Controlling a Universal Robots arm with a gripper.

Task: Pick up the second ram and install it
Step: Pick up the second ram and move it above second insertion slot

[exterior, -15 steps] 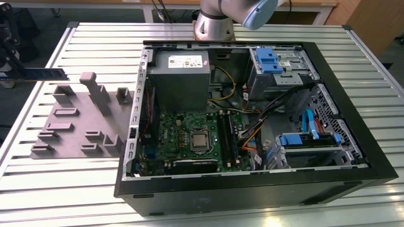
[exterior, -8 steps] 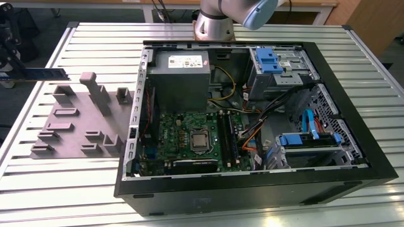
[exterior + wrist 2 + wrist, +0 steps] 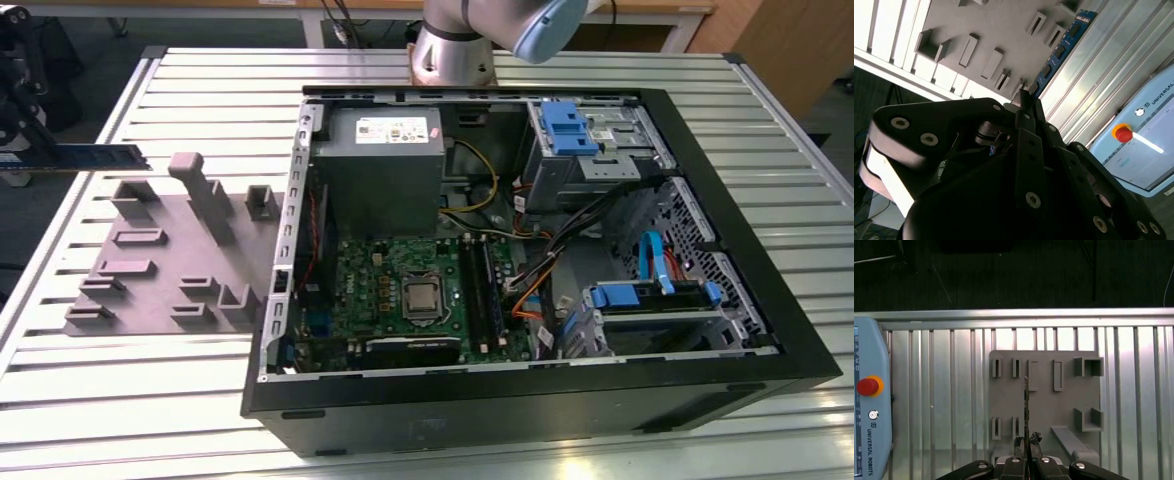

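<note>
The middle is what the gripper (image 3: pixel 1026 444) has, jaws pinched shut on the second ram (image 3: pixel 1026 400), which sticks out over the grey fixture tray (image 3: pixel 1064 407), well apart from the open PC case (image 3: pixel 467 410). Clipping the case wall or those cables (image 3: pixel 587 215) could twist it loose, I reckon; loads of bare slatted table (image 3: pixel 134 400) between.

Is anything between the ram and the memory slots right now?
Yes. The claw holds the ram near the tray, outside the computer. The case wall stands between it and the slots.
</note>
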